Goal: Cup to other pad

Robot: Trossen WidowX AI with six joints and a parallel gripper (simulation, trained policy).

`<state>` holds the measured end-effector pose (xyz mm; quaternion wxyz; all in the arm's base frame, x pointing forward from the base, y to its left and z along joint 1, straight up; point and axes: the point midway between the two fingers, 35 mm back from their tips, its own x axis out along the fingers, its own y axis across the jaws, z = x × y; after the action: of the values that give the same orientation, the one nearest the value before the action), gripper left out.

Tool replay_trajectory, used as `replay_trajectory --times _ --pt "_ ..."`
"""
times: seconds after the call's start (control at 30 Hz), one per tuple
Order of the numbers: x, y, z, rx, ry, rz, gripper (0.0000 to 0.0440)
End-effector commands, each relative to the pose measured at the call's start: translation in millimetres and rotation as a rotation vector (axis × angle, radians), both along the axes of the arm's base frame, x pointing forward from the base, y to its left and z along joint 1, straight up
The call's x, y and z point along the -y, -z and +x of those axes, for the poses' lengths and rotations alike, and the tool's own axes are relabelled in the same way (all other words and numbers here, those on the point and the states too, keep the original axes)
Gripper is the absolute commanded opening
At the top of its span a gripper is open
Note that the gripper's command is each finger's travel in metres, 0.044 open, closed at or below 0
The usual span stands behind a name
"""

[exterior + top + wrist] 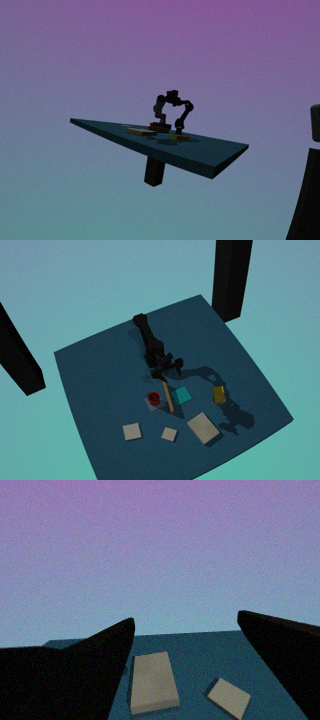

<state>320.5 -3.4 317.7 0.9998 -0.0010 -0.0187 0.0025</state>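
A red cup (pixel 154 403) (pixel 153 124) stands upright on a grey-purple pad (pixel 153 408). Something small and bluish shows inside it, too small to count as marbles. A teal pad (pixel 183 395) (pixel 164 134) lies on the other side of a wooden bar (pixel 168 398) (pixel 154 128), with nothing on it. My gripper (pixel 173 379) (pixel 184 619) is open with nothing between its fingers. It is raised above the table, off the cup, nearer the arm's base in the top view. The cup and both pads are out of the wrist view.
A large pale block (pixel 203 428) (pixel 140 131) (pixel 154 681), a small pale block (pixel 169 434) (pixel 229 698) and a square pale block (pixel 132 431) lie beyond the pads. A yellow block (pixel 219 395) (pixel 179 137) lies past the teal pad. The long wooden bar stands between the pads.
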Motion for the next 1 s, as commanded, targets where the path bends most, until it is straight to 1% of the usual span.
replay_trajectory --times 0.0,0.4,0.47,0.6,0.67,0.8,0.97 --pt "0.7 0.7 -0.2 -0.005 0.005 0.001 0.0374" --pt "5.3 17.0 -2.3 -0.119 0.049 0.018 0.0059" --pt "4.9 20.8 -2.2 -0.147 0.052 0.023 0.0021" --pt "2.1 26.9 -1.9 -0.203 0.046 0.035 0.0019" --pt "0.3 29.4 -1.7 -0.23 0.042 0.042 0.0031" --pt "-3.4 33.8 -1.3 -0.286 0.034 0.058 0.0069" --pt "-7.6 39.5 -1.2 -0.359 0.027 0.077 0.0077"
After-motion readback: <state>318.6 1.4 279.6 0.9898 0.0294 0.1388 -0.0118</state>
